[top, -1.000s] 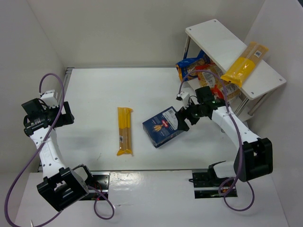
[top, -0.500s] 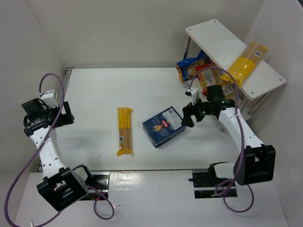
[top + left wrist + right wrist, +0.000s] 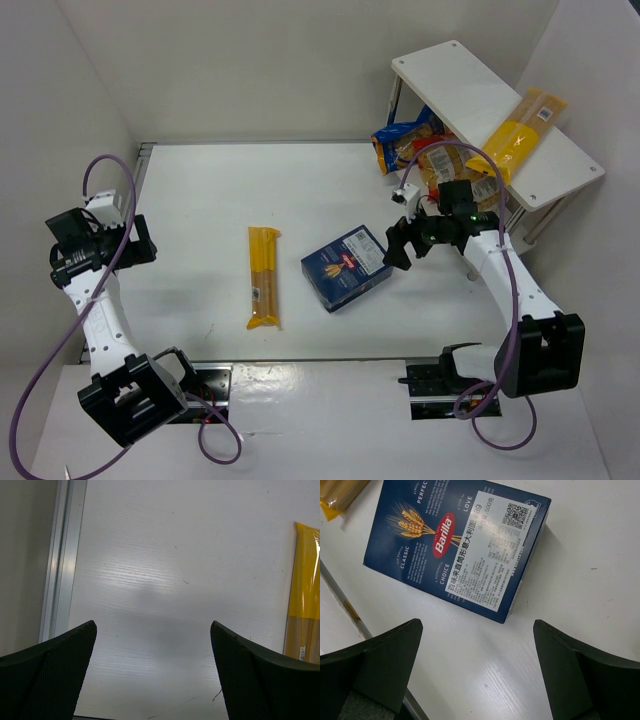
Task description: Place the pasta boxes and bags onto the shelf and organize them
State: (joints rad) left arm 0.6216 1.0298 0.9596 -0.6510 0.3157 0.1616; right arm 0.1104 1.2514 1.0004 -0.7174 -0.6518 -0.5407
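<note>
Right gripper [image 3: 393, 244]: jaws spread, empty, just beside box [image 3: 345, 267], not touching. Box flat on table [image 3: 200, 200]. Left gripper [image 3: 152, 630]: jaws spread, empty. Spaghetti pack [image 3: 264, 277] on table; second pack [image 3: 515, 135] atop shelf [image 3: 455, 80].

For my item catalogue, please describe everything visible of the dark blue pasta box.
The dark blue pasta box is rectangular cardboard, printed with a red Barilla oval, wheat ears and a white sticker bearing a QR code. Closed and undented, it lies flat, label up, askew on the white table; nothing else touches it.
</note>
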